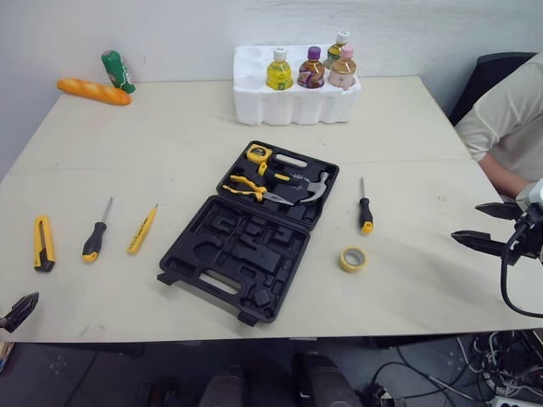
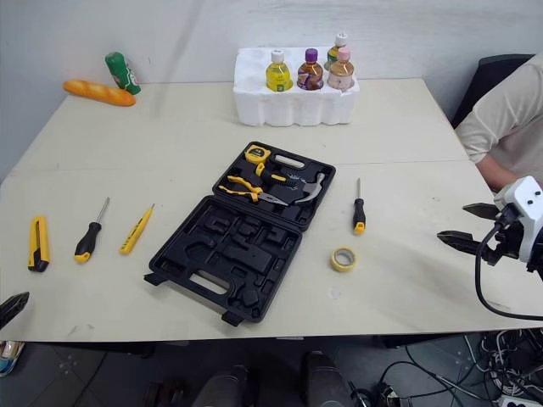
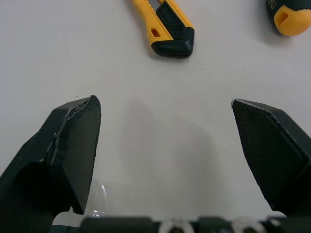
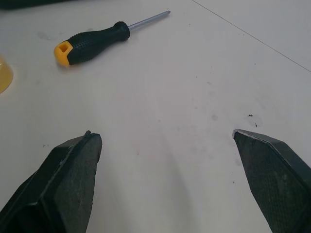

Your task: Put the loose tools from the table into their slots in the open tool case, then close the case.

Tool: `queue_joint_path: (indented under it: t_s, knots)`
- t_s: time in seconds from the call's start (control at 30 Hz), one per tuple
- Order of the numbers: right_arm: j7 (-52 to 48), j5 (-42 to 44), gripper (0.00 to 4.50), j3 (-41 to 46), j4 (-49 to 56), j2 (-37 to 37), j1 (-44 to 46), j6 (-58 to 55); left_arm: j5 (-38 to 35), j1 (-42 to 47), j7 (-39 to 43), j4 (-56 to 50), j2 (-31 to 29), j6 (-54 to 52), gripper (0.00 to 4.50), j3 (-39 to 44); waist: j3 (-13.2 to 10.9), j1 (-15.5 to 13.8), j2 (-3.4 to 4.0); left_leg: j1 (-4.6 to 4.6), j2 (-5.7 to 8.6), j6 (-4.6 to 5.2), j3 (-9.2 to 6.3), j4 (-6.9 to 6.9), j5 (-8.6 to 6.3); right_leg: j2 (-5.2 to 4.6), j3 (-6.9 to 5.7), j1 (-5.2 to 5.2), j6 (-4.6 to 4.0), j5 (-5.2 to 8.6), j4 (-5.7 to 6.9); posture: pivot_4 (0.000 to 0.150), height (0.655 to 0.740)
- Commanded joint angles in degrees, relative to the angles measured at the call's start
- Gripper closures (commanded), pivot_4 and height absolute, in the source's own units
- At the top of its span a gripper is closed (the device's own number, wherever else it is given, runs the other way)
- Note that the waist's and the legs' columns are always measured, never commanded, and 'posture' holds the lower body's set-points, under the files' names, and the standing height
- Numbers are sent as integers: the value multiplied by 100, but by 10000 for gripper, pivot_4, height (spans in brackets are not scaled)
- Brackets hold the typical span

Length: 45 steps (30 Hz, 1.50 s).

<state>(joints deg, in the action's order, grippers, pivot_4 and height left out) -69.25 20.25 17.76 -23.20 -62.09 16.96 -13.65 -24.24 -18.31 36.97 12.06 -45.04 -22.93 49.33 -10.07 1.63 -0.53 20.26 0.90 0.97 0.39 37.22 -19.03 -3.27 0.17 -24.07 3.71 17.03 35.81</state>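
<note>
Gaping black moulded-plastic tool case [image 1: 222, 254]

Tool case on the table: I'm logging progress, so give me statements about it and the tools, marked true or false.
1. The black plastic tool case lies open. True.
2. The steel claw hammer lies loose on the table. False: it sits inside the case.
3. The yellow roll of tape lies on the table right of the case. True.
4. The right gripper is shut on the black screwdriver with the yellow cap. False: it is open; the screwdriver lies on the table.
5. The yellow-and-black utility knife lies right of the case. False: it lies to its left.
</note>
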Motion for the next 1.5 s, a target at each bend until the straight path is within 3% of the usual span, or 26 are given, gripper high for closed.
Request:
queue_joint_path:
  t_s: [0.03,1.0,1.13,1.33,1.43,1.5]
  knots:
    - [40,54,279,189,100,-42,-2,48,16,-10,-2,-56,-111,82,0,94,0,1,0,0,0,0,0,0,0,0,0,0,0,0,0,1500,7367]
    - [243,-156,279,-20,-131,87,245,421,-74,175,-274,-692,175,-445,0,-113,0,-3,0,0,0,-1,4,0,2,-1,0,0,1,-1,2,1500,7367]
    - [325,-17,279,70,333,101,89,242,-218,244,-185,-1227,147,-610,0,-293,0,-4,0,0,0,0,4,2,2,-2,1,0,2,-1,2,1500,7367]
    - [843,343,279,144,2437,488,-568,-466,-499,1260,94,-2026,-268,-929,0,-1087,1,-54,-2,5,-6,-14,3,2,12,-3,-14,0,3,-1,7,1500,7367]
    - [1325,524,8644,-3,3420,763,-622,-1131,-404,2077,204,-1926,-448,-1016,8849,-1797,1,-56,-1,6,-6,-15,4,1,15,-4,-14,0,5,-3,8,1500,7367]
    - [1627,575,19421,-234,4001,951,-596,-1495,-317,2702,241,-1716,-497,-1182,18338,-2337,0,-33,-2,6,-5,-16,4,0,16,-4,-15,0,6,-3,7,1500,7367]
